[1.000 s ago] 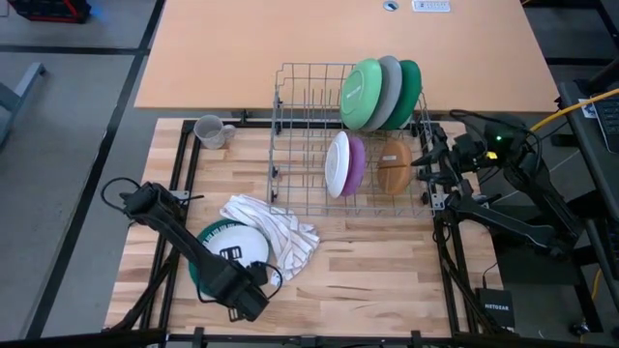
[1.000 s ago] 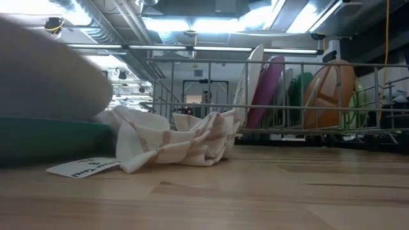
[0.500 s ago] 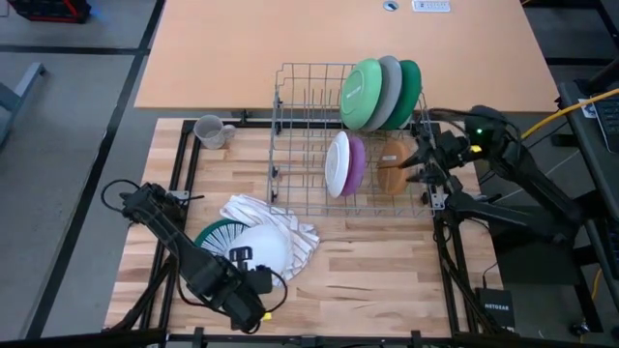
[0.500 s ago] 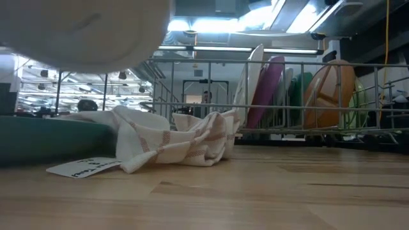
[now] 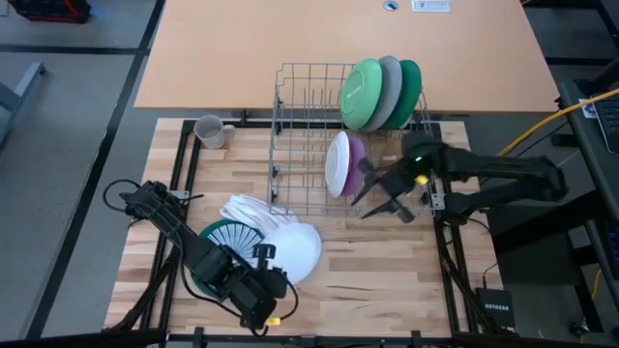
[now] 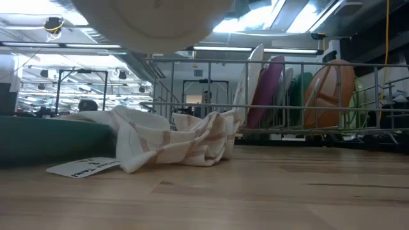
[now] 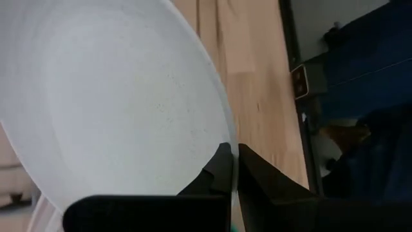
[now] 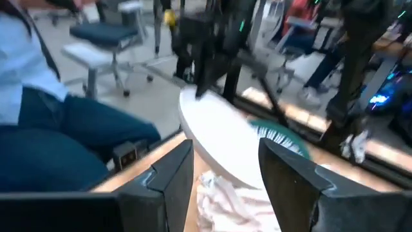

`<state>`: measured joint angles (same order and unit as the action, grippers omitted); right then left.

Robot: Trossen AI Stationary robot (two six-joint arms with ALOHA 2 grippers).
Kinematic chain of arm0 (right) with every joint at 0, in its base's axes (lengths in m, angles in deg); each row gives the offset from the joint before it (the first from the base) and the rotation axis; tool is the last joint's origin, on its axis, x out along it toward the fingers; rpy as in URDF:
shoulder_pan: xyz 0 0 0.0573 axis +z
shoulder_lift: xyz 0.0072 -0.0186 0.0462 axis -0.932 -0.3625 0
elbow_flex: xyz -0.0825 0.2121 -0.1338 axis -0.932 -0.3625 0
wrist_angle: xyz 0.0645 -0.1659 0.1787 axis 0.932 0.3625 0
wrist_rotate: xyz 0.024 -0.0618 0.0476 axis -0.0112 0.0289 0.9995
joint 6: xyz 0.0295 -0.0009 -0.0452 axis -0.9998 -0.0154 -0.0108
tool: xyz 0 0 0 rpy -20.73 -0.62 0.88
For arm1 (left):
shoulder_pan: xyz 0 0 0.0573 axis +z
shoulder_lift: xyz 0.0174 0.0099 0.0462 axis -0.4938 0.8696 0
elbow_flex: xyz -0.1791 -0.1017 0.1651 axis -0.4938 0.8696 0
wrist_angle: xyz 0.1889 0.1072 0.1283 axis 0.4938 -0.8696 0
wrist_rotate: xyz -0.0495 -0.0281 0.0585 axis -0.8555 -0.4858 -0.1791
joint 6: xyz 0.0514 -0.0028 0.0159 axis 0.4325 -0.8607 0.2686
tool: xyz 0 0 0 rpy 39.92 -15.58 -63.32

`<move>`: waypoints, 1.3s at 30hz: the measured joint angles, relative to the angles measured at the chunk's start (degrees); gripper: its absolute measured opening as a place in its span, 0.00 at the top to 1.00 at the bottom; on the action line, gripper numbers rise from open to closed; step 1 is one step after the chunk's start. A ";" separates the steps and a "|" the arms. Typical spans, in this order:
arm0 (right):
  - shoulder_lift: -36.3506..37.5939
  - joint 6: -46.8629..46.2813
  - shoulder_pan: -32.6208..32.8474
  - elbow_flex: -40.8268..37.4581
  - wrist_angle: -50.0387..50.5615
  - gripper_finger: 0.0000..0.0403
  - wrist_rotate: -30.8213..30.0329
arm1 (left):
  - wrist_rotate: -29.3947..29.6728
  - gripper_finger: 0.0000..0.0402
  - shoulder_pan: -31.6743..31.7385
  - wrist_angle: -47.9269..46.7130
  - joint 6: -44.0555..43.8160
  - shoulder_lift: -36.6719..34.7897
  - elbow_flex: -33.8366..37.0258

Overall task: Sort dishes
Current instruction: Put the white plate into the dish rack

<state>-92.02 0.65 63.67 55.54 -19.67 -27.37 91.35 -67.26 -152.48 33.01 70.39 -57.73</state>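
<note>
The left gripper point(image 5: 259, 282) is clamped tight on the rim of a white plate point(image 5: 295, 251), holding it lifted off the table in front of the wire rack point(image 5: 309, 145); in the left wrist view the two dark fingers point(image 7: 222, 174) pinch the plate's point(image 7: 109, 96) edge with the disc spreading away from them. In the low view the plate's underside point(image 6: 150, 22) hangs above the striped cloth point(image 6: 172, 137). That cloth point(image 5: 253, 211) lies crumpled on the table just in front of the rack, and a teal plate point(image 5: 224, 235) lies flat beside it, partly under the lifted white plate and the left arm. The right gripper point(image 5: 379, 196) stands at the front right corner of the rack, its fingers about half apart and holding nothing; its wrist view shows the two fingers point(image 8: 170, 177) spread with the white plate point(image 8: 222, 142) well beyond them. In the rack a green plate point(image 5: 360, 94), a grey plate point(image 5: 389, 87) and a dark green plate point(image 5: 410, 89) stand upright at the back, and a small white plate point(image 5: 337, 162) and a purple plate point(image 5: 354, 159) stand in front of them. A grey mug point(image 5: 211, 130) stands on the table left of the rack.
</note>
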 joint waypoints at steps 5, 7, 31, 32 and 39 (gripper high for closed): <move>-7.15 1.24 5.20 0.00 0.09 0.55 -2.36 | 0.00 1.00 -0.04 3.23 2.60 0.00 0.00; -9.54 1.42 7.05 0.00 -0.33 0.55 -4.20 | -0.02 1.00 -0.07 4.22 3.90 0.00 0.00; -16.00 9.16 20.75 0.00 -3.96 0.65 -16.14 | -0.14 1.00 1.73 10.04 21.35 0.00 0.00; -16.00 9.18 21.17 0.00 -3.94 0.68 -16.12 | -0.15 1.00 1.75 10.03 22.43 0.00 0.00; -16.00 9.69 22.91 0.00 -3.50 0.90 -13.83 | -0.18 0.99 2.35 9.69 24.51 0.00 0.00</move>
<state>-108.03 10.33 86.58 55.54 -23.17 -41.20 91.16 -64.91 -142.79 57.52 70.39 -57.73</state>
